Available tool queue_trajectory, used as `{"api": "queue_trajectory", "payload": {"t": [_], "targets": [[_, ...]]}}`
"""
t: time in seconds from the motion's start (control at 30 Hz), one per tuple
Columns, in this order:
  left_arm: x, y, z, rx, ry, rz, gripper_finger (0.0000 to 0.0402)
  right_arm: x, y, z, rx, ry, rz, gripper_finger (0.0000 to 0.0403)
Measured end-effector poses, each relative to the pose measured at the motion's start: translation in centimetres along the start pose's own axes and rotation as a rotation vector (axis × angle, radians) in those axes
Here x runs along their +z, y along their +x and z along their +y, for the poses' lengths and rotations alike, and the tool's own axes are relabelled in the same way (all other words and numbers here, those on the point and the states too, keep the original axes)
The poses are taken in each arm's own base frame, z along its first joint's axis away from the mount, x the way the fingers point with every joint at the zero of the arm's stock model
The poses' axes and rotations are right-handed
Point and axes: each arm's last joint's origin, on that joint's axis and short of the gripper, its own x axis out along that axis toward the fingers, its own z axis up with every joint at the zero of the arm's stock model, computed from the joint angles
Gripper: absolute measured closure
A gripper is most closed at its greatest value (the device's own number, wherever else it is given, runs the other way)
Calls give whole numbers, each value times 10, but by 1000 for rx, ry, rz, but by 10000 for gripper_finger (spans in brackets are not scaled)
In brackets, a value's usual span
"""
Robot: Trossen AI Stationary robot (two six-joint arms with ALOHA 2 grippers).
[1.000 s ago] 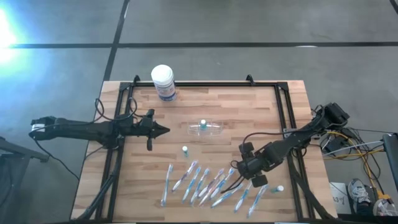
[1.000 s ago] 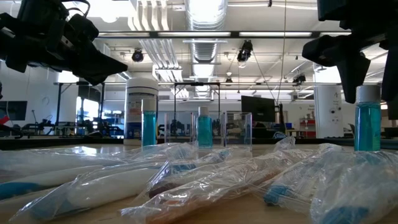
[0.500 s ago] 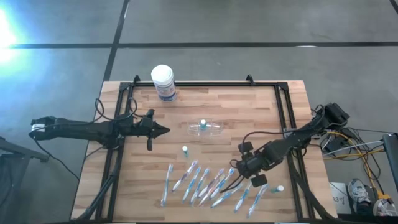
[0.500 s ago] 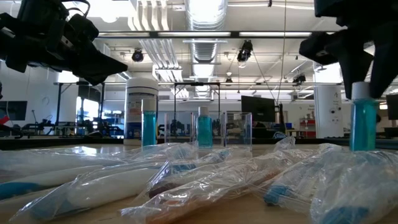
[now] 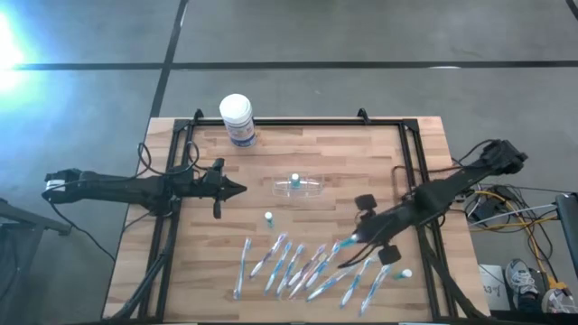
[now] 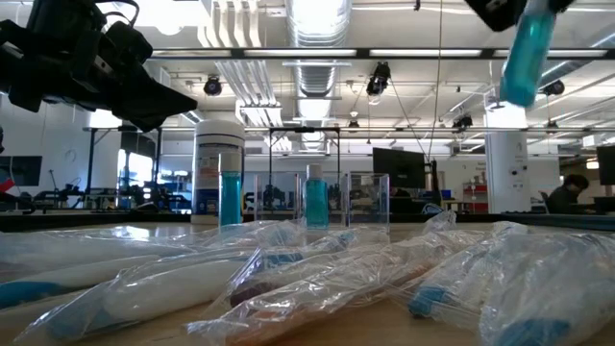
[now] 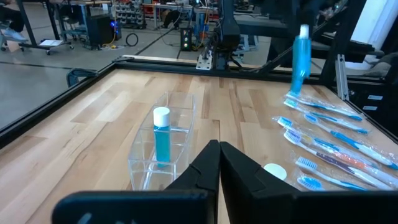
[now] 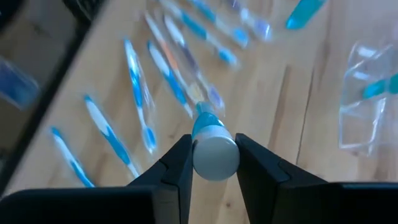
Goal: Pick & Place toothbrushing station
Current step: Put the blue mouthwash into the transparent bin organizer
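The left arm stretches in from the bench's left edge, held well above it and nearly level, its left end effector (image 5: pixel 237 190) pointing toward the bench's middle with both fingers pressed together at the tips. The right arm reaches in diagonally from the right side, raised off the bench. The right end effector (image 8: pixel 214 163) points steeply downward, fingers clamped on a white-capped blue bottle (image 8: pixel 213 149), apparently gripping just below the cap.

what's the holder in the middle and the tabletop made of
The holder looks like clear, colourless, glossy hard plastic: the wood and the blue bottle standing in it show through its walls. The tabletop looks like pale wood in jointed strips, with a smooth finish.
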Motion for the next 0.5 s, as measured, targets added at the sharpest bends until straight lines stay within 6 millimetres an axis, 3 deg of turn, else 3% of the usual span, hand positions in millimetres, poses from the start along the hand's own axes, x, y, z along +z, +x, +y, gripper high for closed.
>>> {"api": "queue_trajectory", "payload": {"t": [0.23, 0.5], "targets": [[0, 0, 0, 0, 1, 0, 390, -29, -35, -11, -30, 60, -193, 311], [0, 0, 0, 0, 2, 0, 389, -67, -43, -19, -26, 57, -437, 310]]}}
